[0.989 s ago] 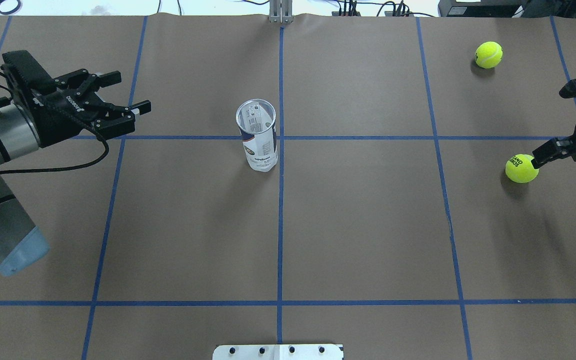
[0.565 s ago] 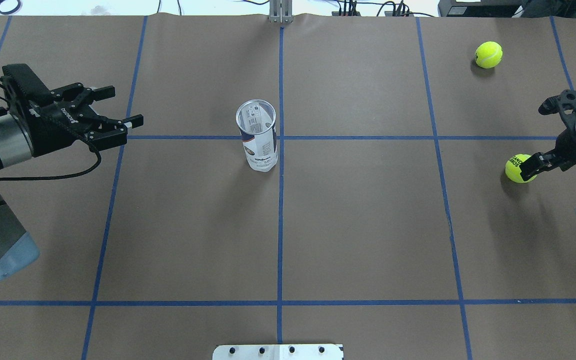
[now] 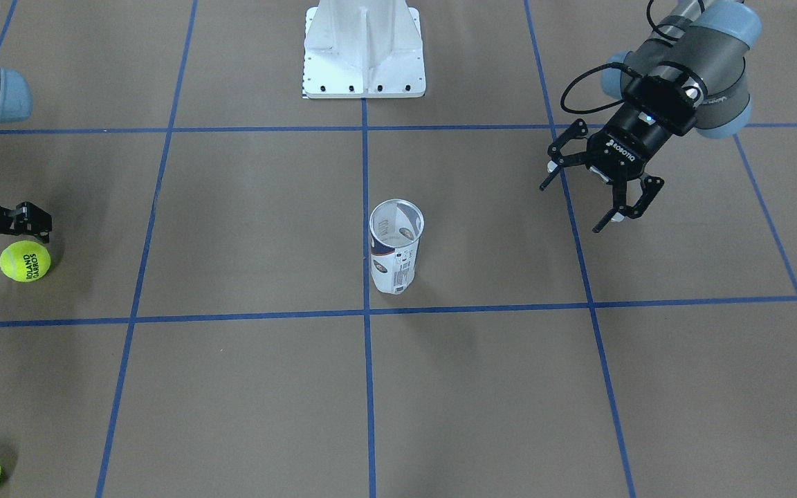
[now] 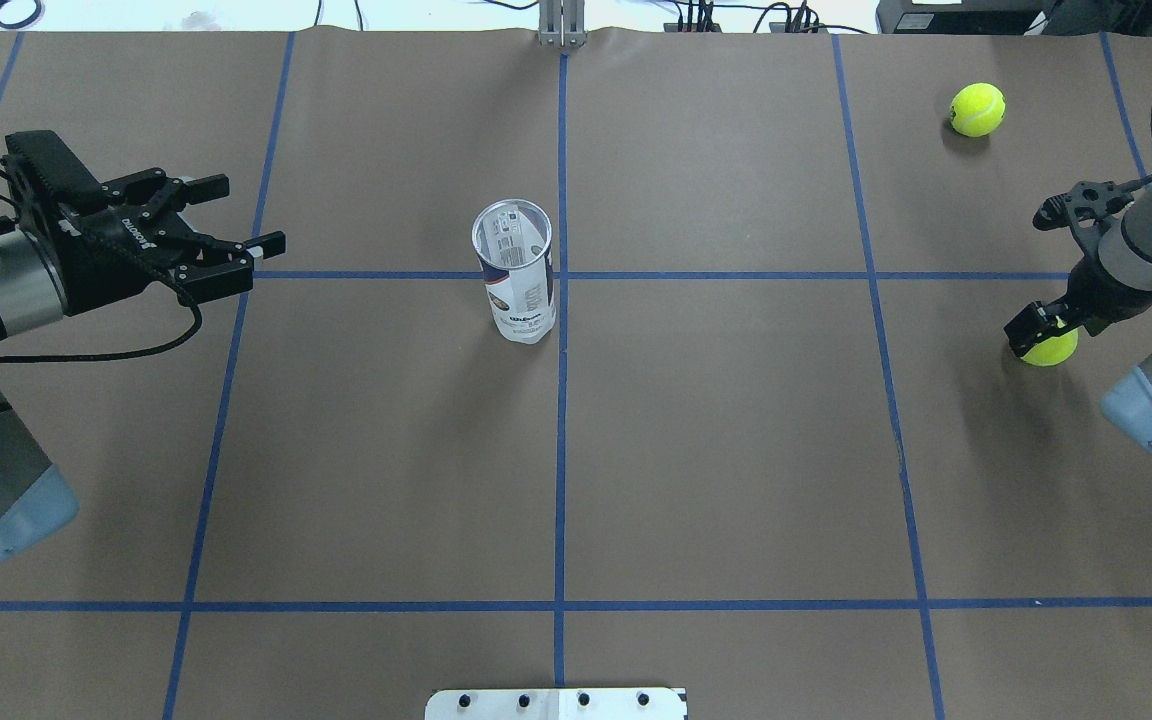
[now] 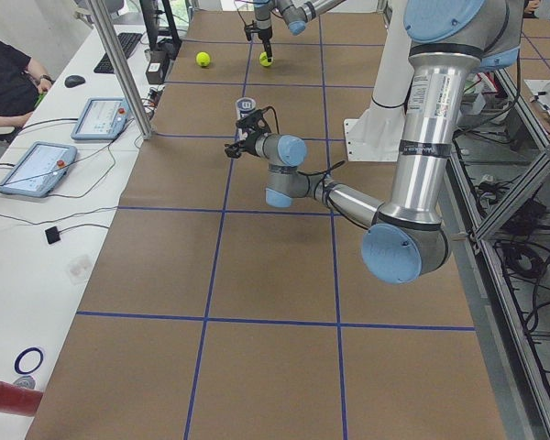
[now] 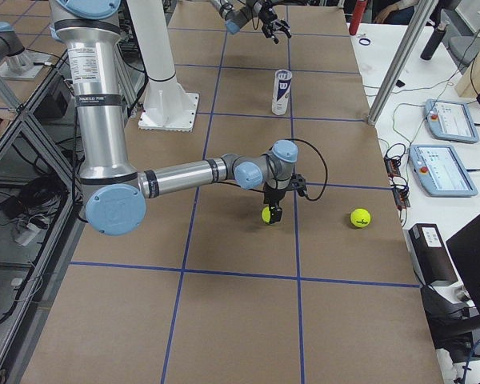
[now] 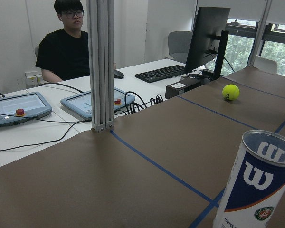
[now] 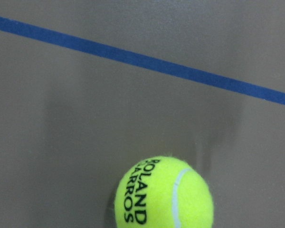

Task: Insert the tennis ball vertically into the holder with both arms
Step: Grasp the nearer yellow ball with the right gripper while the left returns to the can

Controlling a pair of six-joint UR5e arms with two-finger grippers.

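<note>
Front-facing view: the holder [image 3: 396, 245] stands upright. The left gripper [image 3: 570, 207], jaws wide and empty, hangs well apart from it. Far opposite, the right gripper [image 3: 4, 241], jaws spread, hangs just over a Roland Garros tennis ball [image 3: 25, 261]. Overhead, it half covers the ball. The left wrist view shows the holder's W logo [image 7: 256, 173].

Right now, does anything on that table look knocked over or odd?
Nothing stands out. The tube stands upright, top open. One ball lies alone; the second ball sits on the table under the right fingers.
</note>
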